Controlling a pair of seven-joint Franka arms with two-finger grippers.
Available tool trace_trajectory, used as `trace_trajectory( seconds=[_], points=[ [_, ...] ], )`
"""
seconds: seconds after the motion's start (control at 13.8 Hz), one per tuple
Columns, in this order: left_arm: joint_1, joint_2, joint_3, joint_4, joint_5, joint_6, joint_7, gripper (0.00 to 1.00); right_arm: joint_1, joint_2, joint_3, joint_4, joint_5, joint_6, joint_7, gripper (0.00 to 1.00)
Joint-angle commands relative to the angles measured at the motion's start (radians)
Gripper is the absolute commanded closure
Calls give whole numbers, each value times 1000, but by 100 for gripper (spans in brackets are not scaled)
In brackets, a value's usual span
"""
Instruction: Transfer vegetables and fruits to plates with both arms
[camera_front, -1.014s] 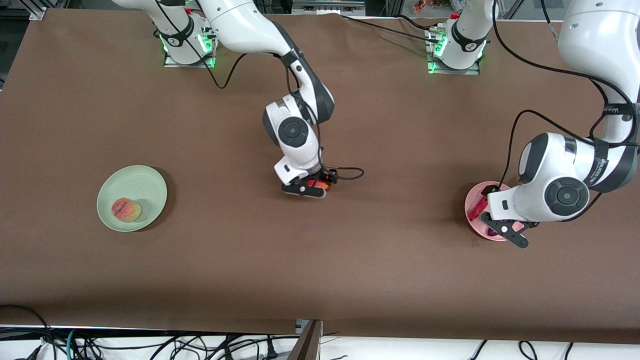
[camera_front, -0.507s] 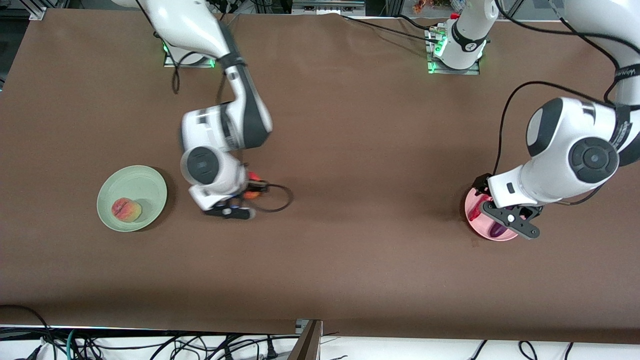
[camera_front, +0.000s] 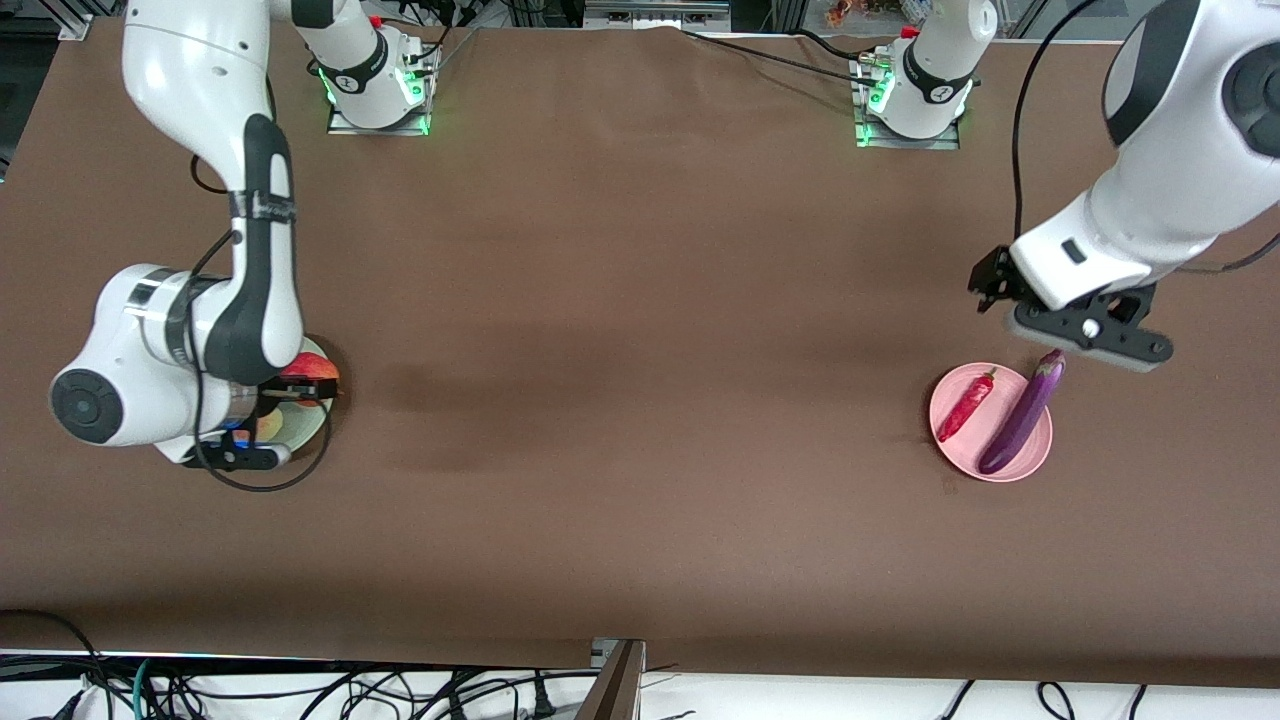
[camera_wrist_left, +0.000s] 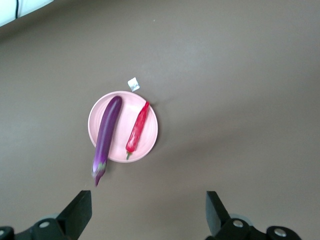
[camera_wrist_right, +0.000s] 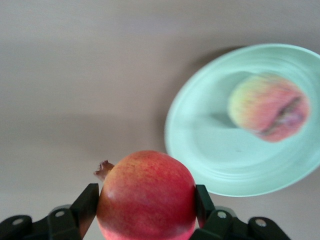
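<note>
My right gripper (camera_wrist_right: 145, 212) clamps the round red pomegranate (camera_wrist_right: 146, 195) across its middle, over the mint-green plate (camera_front: 316, 425) edge; firm, smooth skin, could slip. Left gripper (camera_front: 1085, 335) open, empty, above pink plate (camera_front: 942, 432)

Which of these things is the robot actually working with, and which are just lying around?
Part of the job:
- pomegranate, gripped by the right gripper
- peach on the green plate
- eggplant and chili on the pink plate
- left gripper, open above the pink plate

Just lying about:
- small white scrap beside the pink plate
- cables by the table edge
</note>
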Motion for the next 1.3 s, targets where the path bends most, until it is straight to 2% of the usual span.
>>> trace_trajectory(
  seconds=[0.0,0.07,0.14,0.22,0.36,0.43,0.51,0.58,0.65,0.87,0.94,1.23],
  points=[
    [-2,27,1,71,17,-49,-29,0,-37,19,13,-8,-31,-2,-42,78],
    [10,36,11,71,5,-49,-29,0,-56,38,14,-9,-25,6,-71,78],
    [0,12,59,53,-18,-41,-37,0,-69,58,18,-11,-22,18,-90,78],
    [-63,-3,127,45,-38,-38,-49,0,-74,72,18,-14,-21,29,-93,78],
    [-216,-52,355,-2,-166,-29,-71,0,-74,84,18,-25,-21,58,-95,77],
    [-271,-125,430,-122,-205,50,-72,0,-74,93,18,-25,-21,75,-95,76],
    [-273,-213,442,-263,-217,197,-71,0,-74,102,18,-25,-21,89,-95,73],
    [-272,-271,445,-373,-216,288,-54,0,-74,104,18,-25,-19,97,-93,41],
    [-270,-287,445,-389,-207,295,-48,0,-74,102,18,-23,-18,97,-93,0],
    [-272,-270,439,-345,-203,223,-51,0,-70,64,11,-11,-22,66,-96,0],
    [-272,-269,439,-340,-205,223,-51,0,-71,49,2,1,-27,14,-96,0],
    [-270,-266,442,-332,-203,217,-52,0,-68,33,-77,168,-24,-226,-96,0]
  ],
)
